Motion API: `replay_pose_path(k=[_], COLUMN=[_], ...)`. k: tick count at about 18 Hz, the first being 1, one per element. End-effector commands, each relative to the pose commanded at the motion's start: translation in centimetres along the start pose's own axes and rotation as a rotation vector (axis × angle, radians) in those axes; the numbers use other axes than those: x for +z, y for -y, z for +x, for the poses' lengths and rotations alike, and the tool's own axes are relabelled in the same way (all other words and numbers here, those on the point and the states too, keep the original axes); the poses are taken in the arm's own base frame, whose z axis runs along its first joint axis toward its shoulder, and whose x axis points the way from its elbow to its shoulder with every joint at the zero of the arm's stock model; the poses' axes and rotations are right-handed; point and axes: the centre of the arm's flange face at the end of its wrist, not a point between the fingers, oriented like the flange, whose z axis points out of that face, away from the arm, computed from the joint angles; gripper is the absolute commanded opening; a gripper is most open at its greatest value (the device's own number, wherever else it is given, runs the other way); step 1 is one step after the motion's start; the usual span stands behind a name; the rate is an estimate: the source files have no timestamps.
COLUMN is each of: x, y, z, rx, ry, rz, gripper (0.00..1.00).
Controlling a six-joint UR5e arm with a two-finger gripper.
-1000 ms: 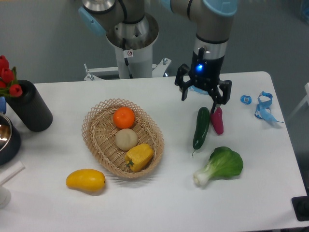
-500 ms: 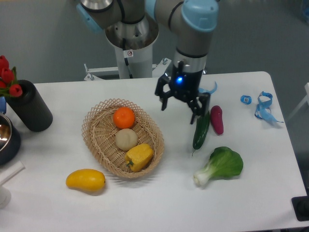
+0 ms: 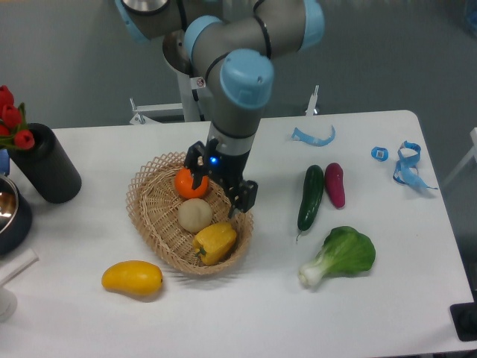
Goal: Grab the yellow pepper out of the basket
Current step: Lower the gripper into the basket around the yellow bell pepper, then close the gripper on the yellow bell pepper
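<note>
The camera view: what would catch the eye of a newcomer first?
The big grey and blue robot arm, reaching down at the centre with its claw open over the wicker basket. Inside lie an orange, a pale round fruit and the yellow pepper, nearest the camera.

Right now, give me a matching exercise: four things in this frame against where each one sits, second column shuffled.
Things:
1. yellow pepper
2. mango
3. cucumber
4. gripper

Places:
A. on the table, outside the basket, near its front-left
B. open, above the basket
C. inside the basket, at its near end
D. beside the purple vegetable

Pairs: 1-C, 2-A, 3-D, 4-B
</note>
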Motion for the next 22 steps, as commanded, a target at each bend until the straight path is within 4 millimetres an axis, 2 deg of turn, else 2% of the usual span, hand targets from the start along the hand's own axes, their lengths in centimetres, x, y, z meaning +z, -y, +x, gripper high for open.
replay_pose_path(k=[5,10,22], x=[3.6,5.6,7.8], y=[0.8,0.8,0.7], z=[-0.6,-1.7,-2.6], rx=[0.041,0.040,0.037], ry=[0.018,0.014,0.004], rz=[-0.069,-0.072,-0.078], gripper=[1.00,1.00,1.00])
